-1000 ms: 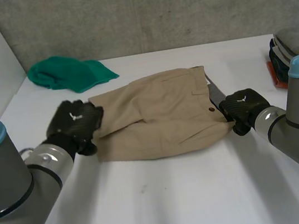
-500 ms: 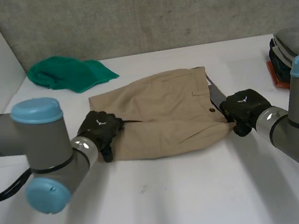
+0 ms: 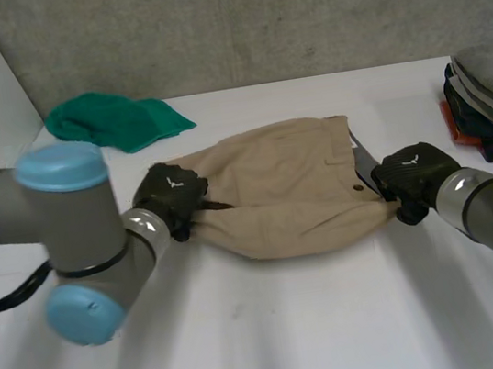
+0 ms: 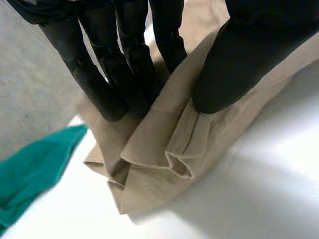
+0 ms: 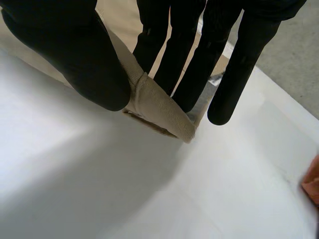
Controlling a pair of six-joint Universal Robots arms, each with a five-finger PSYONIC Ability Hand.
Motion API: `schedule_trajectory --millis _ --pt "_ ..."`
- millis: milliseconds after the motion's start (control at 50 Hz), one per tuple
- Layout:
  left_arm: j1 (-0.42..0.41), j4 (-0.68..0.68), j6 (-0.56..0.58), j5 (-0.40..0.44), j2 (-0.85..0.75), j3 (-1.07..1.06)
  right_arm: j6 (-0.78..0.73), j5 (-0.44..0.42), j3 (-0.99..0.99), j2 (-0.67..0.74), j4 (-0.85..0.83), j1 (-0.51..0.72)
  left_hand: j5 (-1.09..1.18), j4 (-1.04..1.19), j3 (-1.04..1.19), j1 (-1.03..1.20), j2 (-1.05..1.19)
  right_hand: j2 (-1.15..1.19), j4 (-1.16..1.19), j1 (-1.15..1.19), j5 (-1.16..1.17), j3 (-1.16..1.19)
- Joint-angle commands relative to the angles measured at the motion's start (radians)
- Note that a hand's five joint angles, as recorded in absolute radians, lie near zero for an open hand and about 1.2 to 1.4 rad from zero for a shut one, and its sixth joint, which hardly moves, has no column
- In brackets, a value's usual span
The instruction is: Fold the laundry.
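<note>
Both hands are clamped on the tan trousers (image 3: 284, 188), which you can see lying bunched across the middle of the white table (image 3: 297, 335): the left hand (image 3: 170, 196) pinches a gathered fold at their leg end between thumb and fingers, and the right hand (image 3: 415, 176) pinches a corner at their buttoned end the same way. Beyond the trousers on the left hand's side lies a green cloth (image 3: 111, 119), and past their buttoned end you'll find a stack of folded clothes (image 3: 478, 85).
</note>
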Motion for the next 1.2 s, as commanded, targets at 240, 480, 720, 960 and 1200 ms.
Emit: schedule_trajectory --millis 240,480,720,960,1200 --pt "-0.009 -0.530 0.127 0.081 0.273 -0.165 -0.523 -0.117 -0.005 -0.167 0.577 -0.063 0.231 0.203 0.216 0.259 0.203 0.224 0.200 0.279 0.235 0.202" --pt "0.048 -0.156 0.009 0.061 0.064 0.536 -0.033 0.070 -0.482 0.005 0.047 0.000 0.231 0.203 0.216 0.259 0.203 0.224 0.200 0.279 0.235 0.202" --pt "0.088 0.297 -0.298 0.015 0.090 0.645 0.201 0.112 -0.444 -0.067 -0.693 0.010 0.231 0.203 0.216 0.259 0.203 0.224 0.200 0.279 0.235 0.202" --pt "0.106 0.213 -0.286 0.056 0.090 0.372 0.184 0.051 -0.441 0.040 -0.504 0.027 0.231 0.203 0.216 0.259 0.203 0.224 0.200 0.279 0.235 0.202" --pt "0.062 0.110 -0.131 0.061 0.056 -0.017 0.063 -0.018 -0.121 0.140 -0.394 0.001 0.231 0.203 0.216 0.259 0.203 0.224 0.200 0.279 0.235 0.202"
